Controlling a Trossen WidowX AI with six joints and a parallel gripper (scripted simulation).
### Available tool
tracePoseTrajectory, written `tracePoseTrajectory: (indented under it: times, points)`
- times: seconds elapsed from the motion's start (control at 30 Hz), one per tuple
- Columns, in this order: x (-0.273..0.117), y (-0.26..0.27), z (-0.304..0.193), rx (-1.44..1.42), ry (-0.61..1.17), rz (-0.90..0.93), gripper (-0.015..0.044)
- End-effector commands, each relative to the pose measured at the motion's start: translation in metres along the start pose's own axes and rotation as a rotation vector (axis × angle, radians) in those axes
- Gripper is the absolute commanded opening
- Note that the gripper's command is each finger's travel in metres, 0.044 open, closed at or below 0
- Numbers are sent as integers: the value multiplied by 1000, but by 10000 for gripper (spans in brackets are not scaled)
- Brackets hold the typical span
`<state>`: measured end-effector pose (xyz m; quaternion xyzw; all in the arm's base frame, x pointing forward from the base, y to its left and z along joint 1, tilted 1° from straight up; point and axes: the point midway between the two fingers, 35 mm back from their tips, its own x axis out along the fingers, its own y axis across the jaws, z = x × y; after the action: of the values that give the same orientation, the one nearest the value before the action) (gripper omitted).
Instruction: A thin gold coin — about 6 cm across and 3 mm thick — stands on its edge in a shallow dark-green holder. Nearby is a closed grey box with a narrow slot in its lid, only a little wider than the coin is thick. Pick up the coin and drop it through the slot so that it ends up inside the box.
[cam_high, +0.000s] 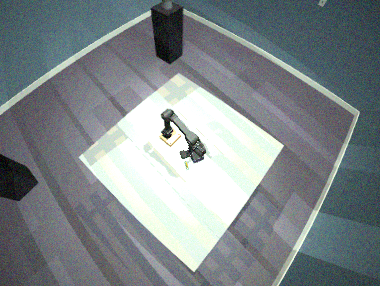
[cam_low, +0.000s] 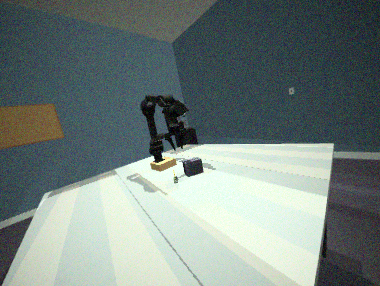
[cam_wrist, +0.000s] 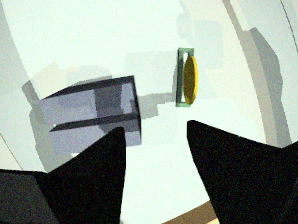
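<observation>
Coin (cam_wrist: 190, 80) seen as gold, holder (cam_wrist: 178, 92) dk green, box (cam_low: 193, 167) (cam_wrist: 90, 107) grey-purple w/ dk slot (cam_wrist: 90, 123). Table (cam_high: 200, 200) (cam_low: 240, 210) striped in white & pale blue; base block (cam_low: 164, 164) coloured tan.

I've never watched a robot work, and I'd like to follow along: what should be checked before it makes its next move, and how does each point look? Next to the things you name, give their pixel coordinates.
1. Coin (cam_high: 187, 165) (cam_low: 175, 175) (cam_wrist: 191, 80) standing in its green holder (cam_low: 176, 181) (cam_wrist: 180, 90): ok.
2. Gripper (cam_high: 184, 155) (cam_low: 178, 148) (cam_wrist: 156, 132) open, nothing between its fingers: ok.
3. Gripper lined up around the coin: not ok, the coin lies beyond the fingertips, off to one side.
4. Slot (cam_wrist: 92, 123) in the box's lid unblocked: ok, as far as the wrist view shows.
5. Finger gap well suited to the coin: cannot tell.
</observation>
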<state>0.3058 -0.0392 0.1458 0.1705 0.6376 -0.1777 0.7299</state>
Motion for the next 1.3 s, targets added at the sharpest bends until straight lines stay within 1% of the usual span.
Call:
tracePoseTrajectory:
  times: [0.0,0.2,0.33,0.5,0.6,0.77,1.27]
  points:
    - [26,-53,8,96,77,-29,161]
    - [29,-52,9,100,80,-30,161]
    - [60,-53,6,100,80,-30,161]
    - [63,-53,6,100,80,-30,161]
    - [76,-51,6,100,80,-30,161]
    - [78,-51,6,100,80,-30,161]
    - [102,-51,5,100,80,-30,161]
